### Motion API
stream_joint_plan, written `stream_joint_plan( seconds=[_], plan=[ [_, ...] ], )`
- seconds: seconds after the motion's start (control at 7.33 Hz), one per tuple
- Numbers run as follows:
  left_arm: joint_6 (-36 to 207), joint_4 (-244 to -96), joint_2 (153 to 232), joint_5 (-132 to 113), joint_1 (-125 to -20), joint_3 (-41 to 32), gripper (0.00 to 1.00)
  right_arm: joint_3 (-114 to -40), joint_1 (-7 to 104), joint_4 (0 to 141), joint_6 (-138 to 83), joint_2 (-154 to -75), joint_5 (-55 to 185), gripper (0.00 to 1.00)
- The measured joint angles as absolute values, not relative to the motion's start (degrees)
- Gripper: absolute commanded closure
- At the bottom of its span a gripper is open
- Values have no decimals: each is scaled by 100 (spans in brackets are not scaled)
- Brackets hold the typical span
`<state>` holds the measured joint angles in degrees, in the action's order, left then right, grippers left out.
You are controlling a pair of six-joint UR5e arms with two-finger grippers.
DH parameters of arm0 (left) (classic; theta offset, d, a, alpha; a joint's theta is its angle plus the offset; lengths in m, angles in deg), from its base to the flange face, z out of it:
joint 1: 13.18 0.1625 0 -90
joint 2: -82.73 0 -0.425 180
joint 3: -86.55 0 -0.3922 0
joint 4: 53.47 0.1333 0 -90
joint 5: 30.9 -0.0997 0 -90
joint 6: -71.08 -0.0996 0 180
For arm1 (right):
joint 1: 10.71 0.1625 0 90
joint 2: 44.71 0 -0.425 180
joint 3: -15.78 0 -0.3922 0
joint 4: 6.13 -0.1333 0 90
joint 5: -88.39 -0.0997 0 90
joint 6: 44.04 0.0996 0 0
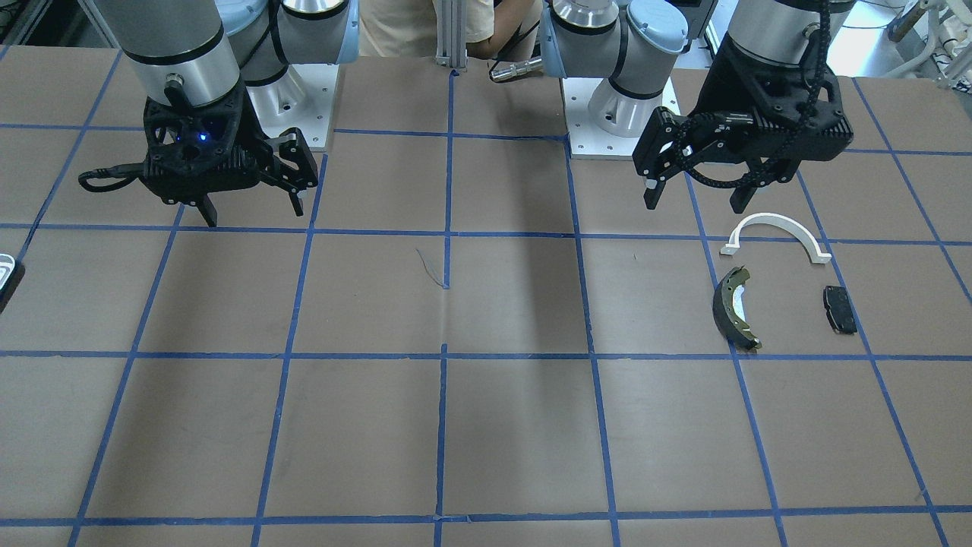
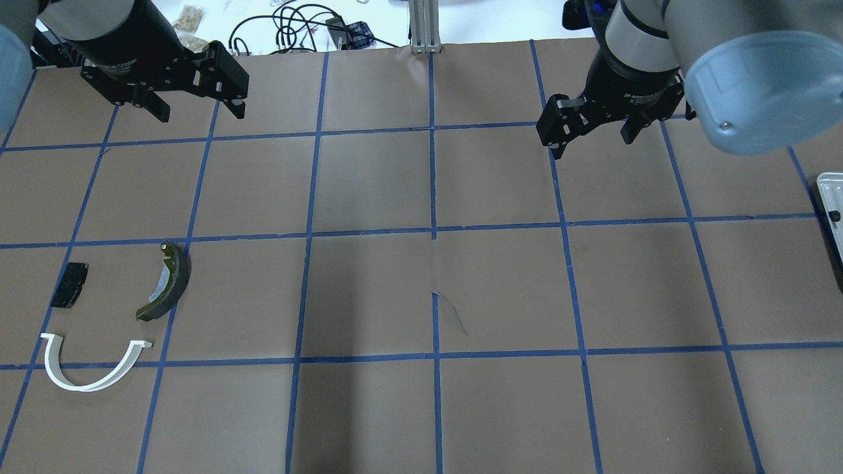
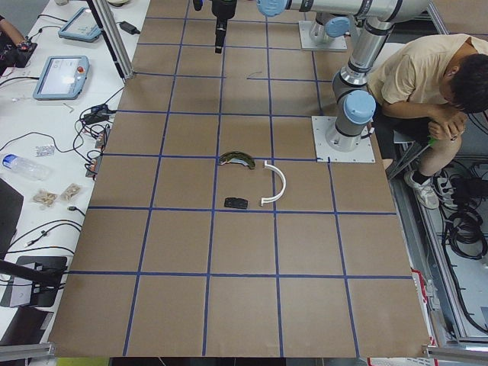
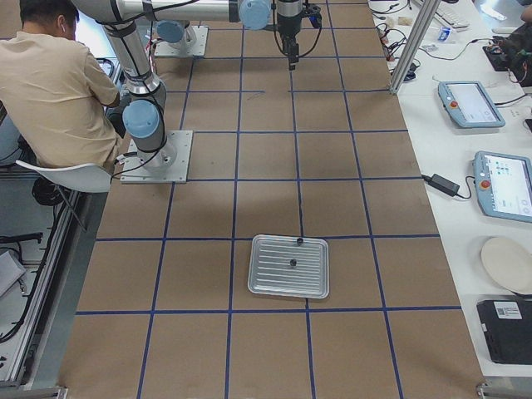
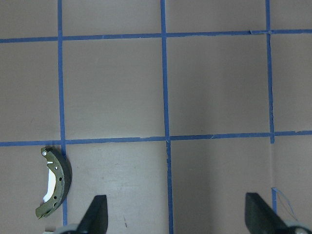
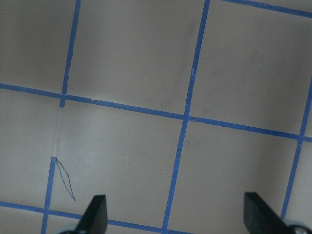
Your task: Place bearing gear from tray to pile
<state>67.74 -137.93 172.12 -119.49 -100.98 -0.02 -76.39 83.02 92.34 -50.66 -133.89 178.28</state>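
Observation:
The pile lies on the robot's left: a white half-ring bracket [image 1: 774, 218] [image 2: 85, 385], a dark brake shoe with an olive edge [image 1: 730, 308] [image 2: 170, 283] [image 5: 54, 183] and a small black pad [image 1: 839, 309] [image 2: 70, 284]. A silver ribbed tray [image 4: 274, 283] [image 2: 831, 197] sits at the table's right end. It holds two small dark parts [image 4: 292, 263], too small to tell which is the bearing gear. My left gripper [image 1: 695, 201] [image 2: 199, 113] hovers open and empty, beyond the pile. My right gripper [image 1: 253, 211] [image 2: 593, 145] hovers open and empty, well short of the tray.
A seated operator [image 4: 58, 83] is behind the two arm bases [image 1: 623, 114]. A lifted strip of blue tape [image 2: 451, 313] marks the table's middle. Tablets and cables [image 4: 499, 183] lie on the side bench past the far edge.

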Motion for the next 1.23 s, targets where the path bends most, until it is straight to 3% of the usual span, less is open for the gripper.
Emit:
stream_joint_plan(
  seconds=[0.95,1.23],
  plan=[
    [6772,-13791,17211,-11947,-10084,-2,0,-7638,8240,9399,-5702,-13275,17815,0],
    [6767,-13785,17212,-11945,-10074,-2,0,-7669,7701,9522,-5827,-13154,17832,0]
  ],
)
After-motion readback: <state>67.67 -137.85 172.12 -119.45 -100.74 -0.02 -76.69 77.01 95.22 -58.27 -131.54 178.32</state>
